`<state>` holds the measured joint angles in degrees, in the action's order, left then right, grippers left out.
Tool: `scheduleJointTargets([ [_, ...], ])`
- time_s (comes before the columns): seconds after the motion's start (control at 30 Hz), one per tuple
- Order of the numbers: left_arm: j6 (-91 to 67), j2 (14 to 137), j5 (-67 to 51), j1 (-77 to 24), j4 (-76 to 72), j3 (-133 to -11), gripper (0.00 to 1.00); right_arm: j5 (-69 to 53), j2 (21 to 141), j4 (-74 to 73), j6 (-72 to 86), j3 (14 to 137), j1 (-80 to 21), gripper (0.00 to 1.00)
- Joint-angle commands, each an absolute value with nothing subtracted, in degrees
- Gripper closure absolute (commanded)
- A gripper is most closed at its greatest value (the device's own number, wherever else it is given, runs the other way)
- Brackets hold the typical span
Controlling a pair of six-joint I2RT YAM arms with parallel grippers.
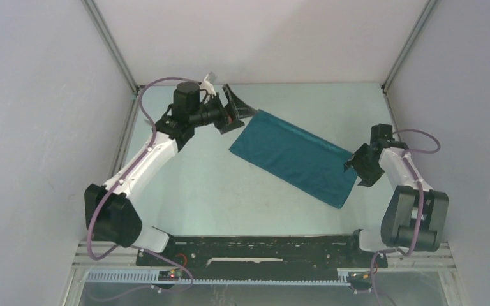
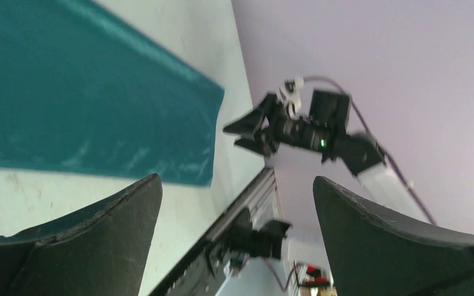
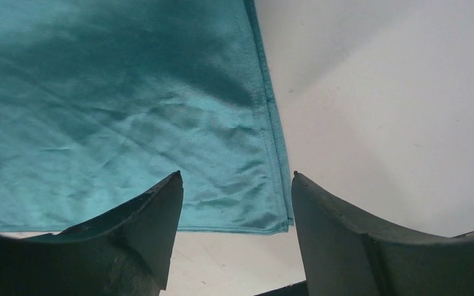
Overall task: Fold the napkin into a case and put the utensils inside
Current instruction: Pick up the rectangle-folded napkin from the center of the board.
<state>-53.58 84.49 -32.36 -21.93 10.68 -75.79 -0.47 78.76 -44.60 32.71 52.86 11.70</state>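
Right tool (image 3: 236,177), fingers spread and empty, is hanging over the near-right corner of the napkin (image 1: 293,156), which is lying folded on the desk (image 1: 210,185), long axis running far-left to near-right; left tool (image 2: 236,180), likewise spread, is hovering at the far-left end.

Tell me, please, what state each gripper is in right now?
Left gripper: open, holding nothing.
Right gripper: open above the napkin corner, holding nothing.
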Motion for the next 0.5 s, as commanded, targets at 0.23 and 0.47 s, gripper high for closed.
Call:
scheduleJointTargets([
  [0.23,-36.4,74.1,-32.4,-22.2,19.2,-70.0,0.0,2.5,88.5,-37.4,32.6,49.8,9.1,0.31],
  [0.47,-34.4,76.4,-32.5,-22.1,19.3,-69.3,0.0,4.0,91.9,-35.7,32.7,49.8,9.1,0.36],
])
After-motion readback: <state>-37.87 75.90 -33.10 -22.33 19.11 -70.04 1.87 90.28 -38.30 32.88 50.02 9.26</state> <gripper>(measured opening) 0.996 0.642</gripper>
